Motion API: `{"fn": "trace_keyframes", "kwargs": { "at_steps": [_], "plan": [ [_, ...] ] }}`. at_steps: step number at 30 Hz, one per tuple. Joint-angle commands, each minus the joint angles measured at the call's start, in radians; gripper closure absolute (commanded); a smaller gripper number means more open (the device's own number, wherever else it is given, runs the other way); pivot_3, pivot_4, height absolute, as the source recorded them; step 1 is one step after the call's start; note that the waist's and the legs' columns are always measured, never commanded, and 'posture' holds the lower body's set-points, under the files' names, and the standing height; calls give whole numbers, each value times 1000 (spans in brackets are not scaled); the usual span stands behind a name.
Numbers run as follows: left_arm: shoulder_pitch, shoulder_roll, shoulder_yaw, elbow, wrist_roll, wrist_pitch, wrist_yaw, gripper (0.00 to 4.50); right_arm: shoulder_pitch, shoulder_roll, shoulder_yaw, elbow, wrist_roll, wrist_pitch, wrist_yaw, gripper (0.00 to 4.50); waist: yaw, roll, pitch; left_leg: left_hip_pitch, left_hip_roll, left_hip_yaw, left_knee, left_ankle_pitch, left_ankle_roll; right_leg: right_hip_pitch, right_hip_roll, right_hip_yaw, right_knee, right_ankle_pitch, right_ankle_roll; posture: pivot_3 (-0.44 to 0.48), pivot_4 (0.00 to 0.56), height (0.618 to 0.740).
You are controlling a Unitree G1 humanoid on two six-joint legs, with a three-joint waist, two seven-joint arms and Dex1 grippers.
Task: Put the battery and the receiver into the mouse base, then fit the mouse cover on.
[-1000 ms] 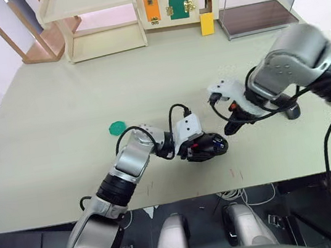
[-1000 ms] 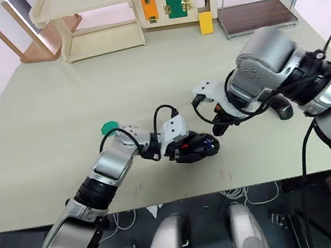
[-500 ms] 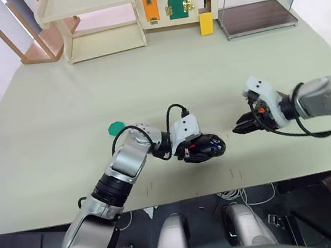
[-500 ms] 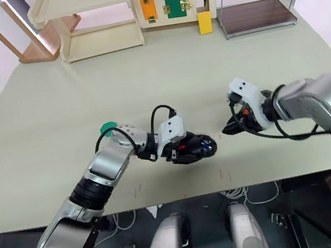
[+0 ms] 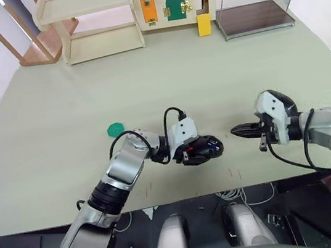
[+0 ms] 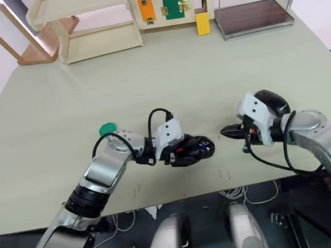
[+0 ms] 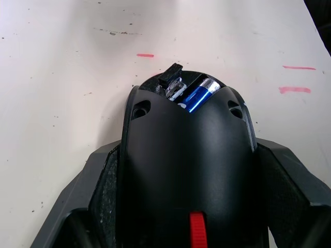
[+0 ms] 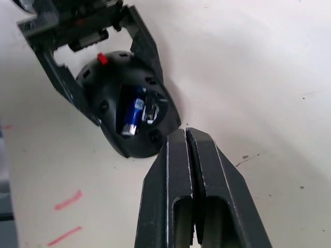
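mouse base (image 8: 129, 111) — open end toward right gripper (image 8: 185, 135)

1. Left gripper (image 6: 179, 152) clamped around the mouse base (image 6: 193, 149), near the table's (image 6: 163, 68) front edge.
2. Blue battery (image 6: 203, 148) visible inside the base's hollow.
3. Right gripper (image 6: 227, 131) at 3 o'clock from the base, apart, fingers pressed together, tips aimed toward 9 o'clock.
4. Mouse cover (image 6: 272, 101) lying just behind the right wrist.
5. Green disc (image 6: 107, 129) at 10 o'clock from the base.
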Motion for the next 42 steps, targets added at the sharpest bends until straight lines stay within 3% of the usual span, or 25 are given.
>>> {"fn": "trace_keyframes", "kwargs": {
  "at_steps": [1, 3, 22, 42],
  "plan": [
    [28, 12, -31, 4, 7, 29, -8, 1507, 20, 104, -56, -38, 23, -88, -29, 4479, 0, 0, 0, 0, 0, 0, 0, 0, 0, 0, 0, 0, 0, 0, 0, 0, 150, 740],
    [29, 15, -35, 2, 8, 27, -11, 1507, 27, 187, -98, -33, 47, -86, -90, 4479, 0, 0, 0, 0, 0, -1, 0, 0, 0, 0, 1, 0, 0, 0, 0, 0, 150, 740],
    [36, 29, -47, 10, 5, 23, -30, 1507, 62, 308, -26, 140, -83, -329, 90, 4479, 10, 0, 0, 1, 0, 0, 1, 0, 0, 0, 1, 1, 1, 0, -1, 0, 150, 740],
    [32, 39, -46, 6, -13, 38, -28, 1507, 93, 336, -10, 199, -160, -393, 104, 4479, 11, 0, -1, 1, 0, 0, 1, 0, 0, 0, 1, 1, 1, 2, -4, 0, 150, 740]
  ]
}}
